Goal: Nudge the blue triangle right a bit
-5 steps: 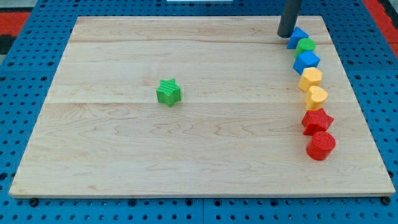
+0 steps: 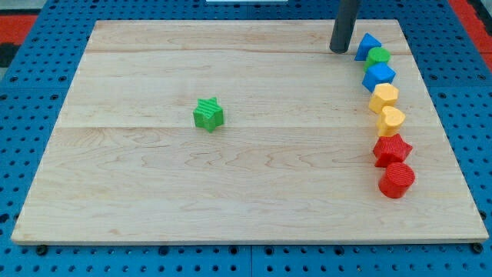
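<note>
our tip [image 2: 338, 50] is down on the board at the far right, just left of the blue triangle [image 2: 367, 45], with a thin strip of bare wood between them, so not touching as far as we can tell. it's a plain rod, so there's nothing to spread or pinch; it just rests its end on the wood.

the triangle sits at the far end of a curved line of blocks running down the right side, close to the far right corner of the board [image 2: 231, 192]. tucked against its near right side is a green block [image 2: 377, 56], looks roundish. then heading nearer: a blue cube [image 2: 378, 75], two yellow blocks [image 2: 383, 97] [image 2: 391, 120], a red star [image 2: 392, 148] and a red cylinder [image 2: 397, 179]. a green star [image 2: 208, 114] sits alone, well apart, left of middle.

step-wise we'd say this is the back-off from the triangle: tip moving away to the left, no contact now. next move is to carry on clear of it, since only a nudge is wanted.

the triangle's apex points toward the far edge. it's too compact for us to call a long axis.
</note>
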